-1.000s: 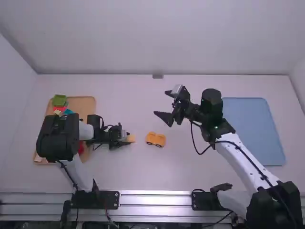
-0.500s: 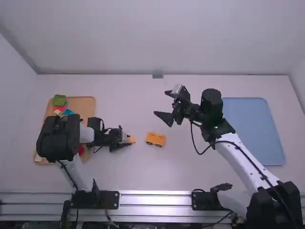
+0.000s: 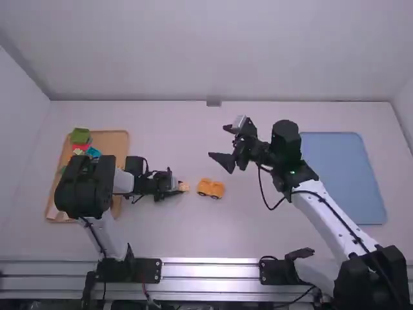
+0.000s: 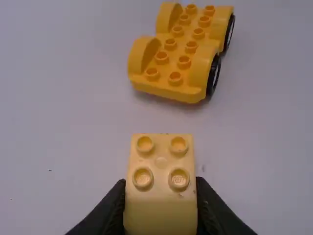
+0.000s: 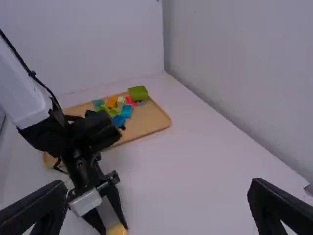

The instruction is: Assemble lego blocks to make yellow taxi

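Observation:
My left gripper (image 3: 175, 188) is low over the table, left of the orange-yellow wheeled car base (image 3: 211, 188). In the left wrist view the left gripper (image 4: 160, 208) is shut on a pale yellow block (image 4: 160, 161), studs facing the camera. A gap separates the block from the car base (image 4: 181, 54), which stands on black wheels with its studs up. My right gripper (image 3: 222, 143) is raised beyond and right of the car base. In the right wrist view the right gripper (image 5: 157, 200) stands open, its fingers wide apart with nothing between them.
A wooden tray (image 3: 116, 142) with several coloured blocks lies at the left, partly under the left arm. A green block (image 3: 80, 135) sits at its far corner. A blue tray (image 3: 342, 174) lies at the right, beside the right arm.
My left gripper has moved slightly right and toward the car base, carrying the pale yellow block. The right arm and the car base have stayed where they were.

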